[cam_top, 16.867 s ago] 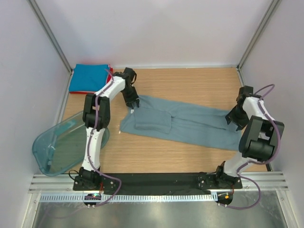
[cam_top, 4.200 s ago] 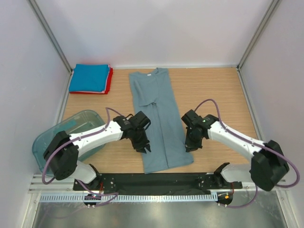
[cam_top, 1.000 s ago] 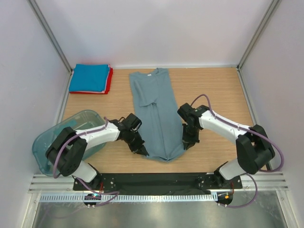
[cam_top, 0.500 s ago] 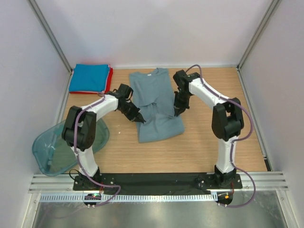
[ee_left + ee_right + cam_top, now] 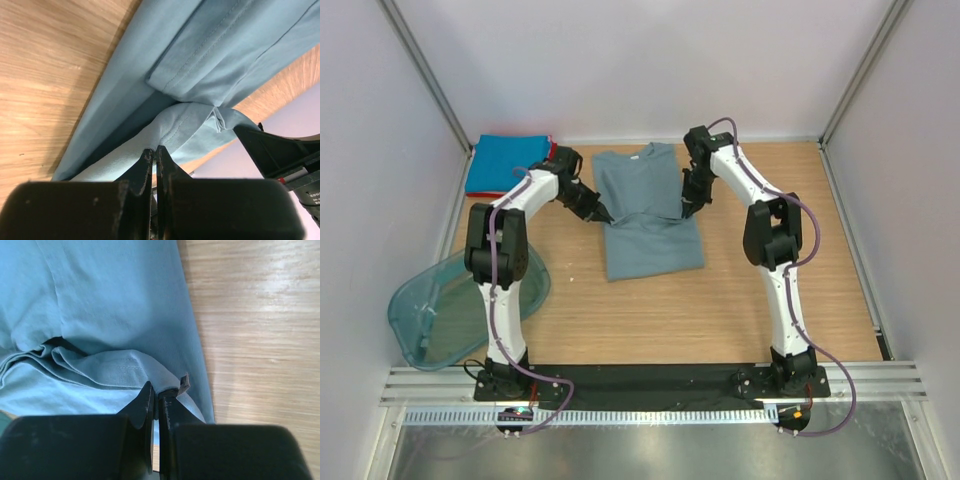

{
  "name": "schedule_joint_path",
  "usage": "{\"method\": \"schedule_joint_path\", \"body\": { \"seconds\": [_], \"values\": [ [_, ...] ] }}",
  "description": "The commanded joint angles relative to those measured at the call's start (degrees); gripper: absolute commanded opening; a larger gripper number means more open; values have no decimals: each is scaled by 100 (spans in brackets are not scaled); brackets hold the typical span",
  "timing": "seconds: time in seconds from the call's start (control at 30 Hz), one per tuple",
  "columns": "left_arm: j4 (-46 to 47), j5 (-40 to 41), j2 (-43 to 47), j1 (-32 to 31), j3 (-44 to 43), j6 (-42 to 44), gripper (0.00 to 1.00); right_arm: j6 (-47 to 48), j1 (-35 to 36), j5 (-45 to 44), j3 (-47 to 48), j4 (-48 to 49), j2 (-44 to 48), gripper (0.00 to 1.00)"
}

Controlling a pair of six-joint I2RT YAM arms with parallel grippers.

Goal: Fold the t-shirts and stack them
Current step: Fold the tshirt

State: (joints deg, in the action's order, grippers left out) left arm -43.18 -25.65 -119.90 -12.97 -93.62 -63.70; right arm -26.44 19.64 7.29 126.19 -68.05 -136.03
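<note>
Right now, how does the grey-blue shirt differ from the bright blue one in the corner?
Colour: the grey-blue shirt is dusty and pale, the bright blue shirt vivid. Fold: the grey-blue one is part folded and longer; the bright blue one is a finished square. Handling: the left gripper and right gripper are shut on the grey-blue one; no gripper holds the bright blue one. Both are cloth.

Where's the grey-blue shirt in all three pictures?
Top external: the grey-blue cloth t-shirt lies half folded in the middle of the table, between the arms.
Left wrist: the t-shirt runs from bottom left to top right.
Right wrist: the t-shirt fills the left side.
Shared landmark: the light wooden table, bare beside it.
</note>
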Motion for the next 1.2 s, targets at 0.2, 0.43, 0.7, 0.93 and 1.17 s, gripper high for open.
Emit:
{"method": "schedule_joint_path", "body": {
  "seconds": [0.2,0.43,0.7,0.93,1.17],
  "values": [
    [134,-371,-306,102,-279,147,0,-98,-127,405,161,660,102,1],
    [117,-397,-140,119,-349,139,0,-204,-127,528,-200,811,401,1],
    [134,-494,63,119,-148,139,0,-143,-136,476,-666,776,823,1],
    [117,-564,177,119,-95,130,0,-107,-127,519,-561,653,876,1],
    [125,-538,274,119,-86,86,0,-90,-127,466,-604,635,911,1]
  ]
}}
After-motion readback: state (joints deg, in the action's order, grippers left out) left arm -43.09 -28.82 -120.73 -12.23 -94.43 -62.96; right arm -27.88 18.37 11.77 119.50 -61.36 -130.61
